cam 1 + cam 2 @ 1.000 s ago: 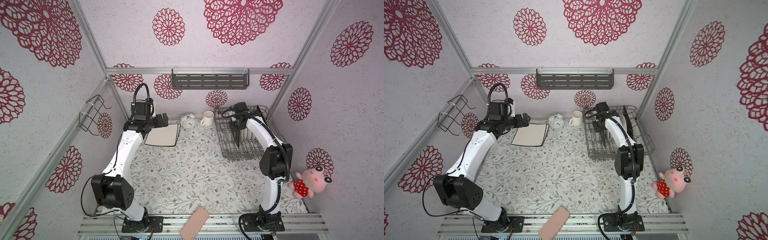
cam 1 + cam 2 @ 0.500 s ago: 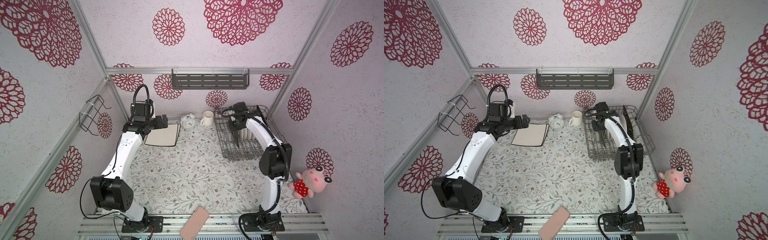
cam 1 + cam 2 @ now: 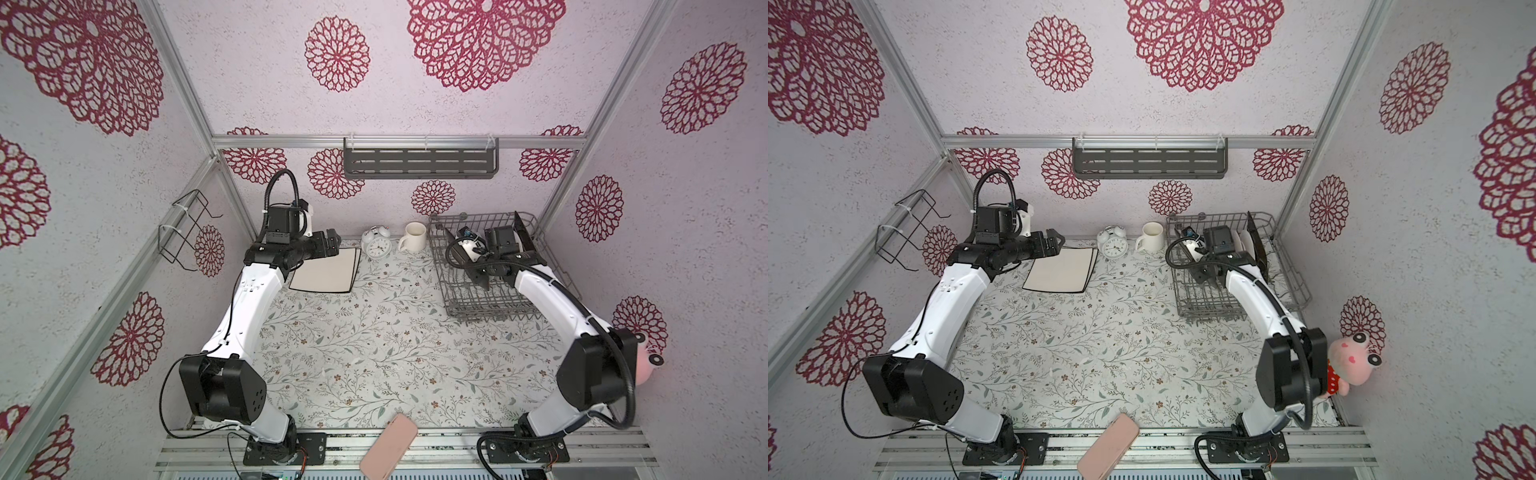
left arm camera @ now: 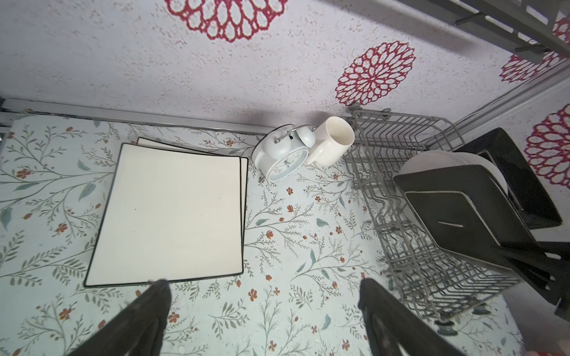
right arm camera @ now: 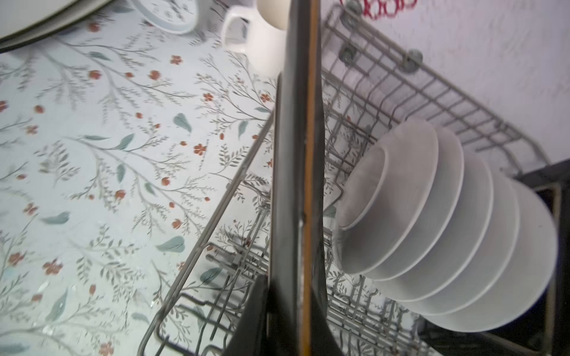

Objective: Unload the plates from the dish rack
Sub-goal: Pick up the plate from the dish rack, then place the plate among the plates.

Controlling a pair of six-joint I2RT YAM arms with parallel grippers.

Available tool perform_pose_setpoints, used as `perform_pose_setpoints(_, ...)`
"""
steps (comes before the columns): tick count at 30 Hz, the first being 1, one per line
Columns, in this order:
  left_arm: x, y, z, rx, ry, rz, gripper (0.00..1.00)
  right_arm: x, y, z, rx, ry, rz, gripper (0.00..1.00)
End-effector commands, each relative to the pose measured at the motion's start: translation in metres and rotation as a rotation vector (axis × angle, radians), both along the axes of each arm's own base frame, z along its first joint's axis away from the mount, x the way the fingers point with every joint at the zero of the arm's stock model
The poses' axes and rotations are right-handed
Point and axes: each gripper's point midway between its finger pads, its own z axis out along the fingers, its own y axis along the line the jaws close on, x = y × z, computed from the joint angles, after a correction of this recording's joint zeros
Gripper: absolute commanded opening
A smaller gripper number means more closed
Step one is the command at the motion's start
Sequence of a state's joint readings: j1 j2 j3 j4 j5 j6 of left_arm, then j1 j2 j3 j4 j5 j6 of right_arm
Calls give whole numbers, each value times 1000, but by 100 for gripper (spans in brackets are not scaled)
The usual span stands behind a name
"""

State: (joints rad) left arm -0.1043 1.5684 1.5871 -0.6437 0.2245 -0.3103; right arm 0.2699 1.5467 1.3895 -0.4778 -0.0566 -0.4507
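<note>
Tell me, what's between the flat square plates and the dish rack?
A white alarm clock and a white mug, side by side by the back wall, seen in both top views.

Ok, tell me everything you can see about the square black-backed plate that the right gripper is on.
The square plate stands on edge in the dish rack, next to a row of round white plates. Its back is glossy black with a raised square foot ring; edge-on it shows a thin tan strip. It looks ceramic. The right gripper is shut on its upper edge, one finger on each face.
</note>
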Motion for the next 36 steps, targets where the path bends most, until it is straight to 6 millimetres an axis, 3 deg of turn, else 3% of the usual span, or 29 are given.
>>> perform_pose_setpoints(1, -12, -5, 23, -41, -39, -44, 97, 1, 24, 121, 18, -476, 194, 0)
perform_pose_setpoints(5, -20, -11, 26, -83, -16, -83, 97, -23, 38, 129, -43, -573, 301, 0)
perform_pose_setpoints(10, -36, -17, 45, -296, 5, -166, 97, -73, 69, 138, -186, -863, 548, 0)
perform_pose_setpoints(13, -47, -14, 65, -511, 9, -202, 97, -90, 85, 150, -252, -1023, 604, 0)
perform_pose_setpoints(17, -59, -11, 76, -644, 16, -203, 97, -105, 109, 160, -353, -1203, 642, 0)
perform_pose_setpoints(25, -78, -23, 53, -781, 102, -190, 97, -115, 156, 178, -495, -1516, 635, 0)
perform_pose_setpoints(32, -78, -40, 42, -824, 118, -202, 99, -122, 197, 183, -473, -1609, 669, 0)
perform_pose_setpoints(36, -76, -44, 33, -810, 138, -199, 100, -123, 209, 191, -451, -1638, 645, 0)
